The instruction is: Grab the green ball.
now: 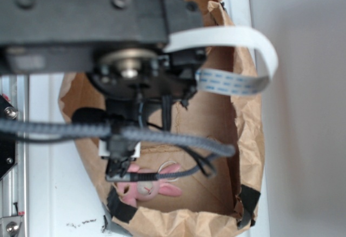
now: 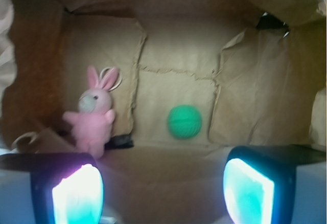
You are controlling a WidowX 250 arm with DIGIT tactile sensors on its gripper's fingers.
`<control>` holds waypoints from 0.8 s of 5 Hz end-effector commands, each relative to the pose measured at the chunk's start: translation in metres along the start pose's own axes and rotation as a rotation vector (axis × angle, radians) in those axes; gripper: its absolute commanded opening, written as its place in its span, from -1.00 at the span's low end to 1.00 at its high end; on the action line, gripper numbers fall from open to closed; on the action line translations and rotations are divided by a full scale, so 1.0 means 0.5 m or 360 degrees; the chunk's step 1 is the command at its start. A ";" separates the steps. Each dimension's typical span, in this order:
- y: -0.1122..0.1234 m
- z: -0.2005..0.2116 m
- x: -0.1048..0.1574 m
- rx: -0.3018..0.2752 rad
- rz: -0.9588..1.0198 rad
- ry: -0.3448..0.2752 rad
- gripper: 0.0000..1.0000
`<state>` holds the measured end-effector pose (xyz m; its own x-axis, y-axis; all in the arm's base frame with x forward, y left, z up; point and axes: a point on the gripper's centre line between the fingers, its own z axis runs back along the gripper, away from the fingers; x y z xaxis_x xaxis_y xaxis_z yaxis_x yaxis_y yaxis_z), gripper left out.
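Note:
The green ball [image 2: 184, 121] is small, round and mint green, and lies on the brown paper floor of the bag in the wrist view, just right of centre. My gripper [image 2: 162, 193] hangs above and short of it, open, with the two glowing pads [image 2: 76, 196] wide apart and nothing between them. In the exterior view the arm hides the ball; the gripper [image 1: 120, 164] reaches into the bag over the bunny.
A pink plush bunny [image 2: 94, 114] lies left of the ball, also seen in the exterior view [image 1: 148, 188]. The brown paper bag [image 1: 246, 139] with crumpled walls [image 2: 265, 91] surrounds both. A white ribbon cable [image 1: 238, 37] loops off the arm.

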<state>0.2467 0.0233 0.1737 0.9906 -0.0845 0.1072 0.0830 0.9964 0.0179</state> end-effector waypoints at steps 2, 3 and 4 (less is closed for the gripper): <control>0.008 -0.083 0.000 -0.0045 -0.0051 -0.0046 1.00; 0.009 -0.104 0.011 -0.0057 -0.0037 -0.0042 1.00; 0.027 -0.110 -0.004 -0.0047 0.0025 -0.0030 1.00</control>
<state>0.2475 0.0298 0.1070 0.9929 -0.0923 0.0756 0.0944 0.9953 -0.0236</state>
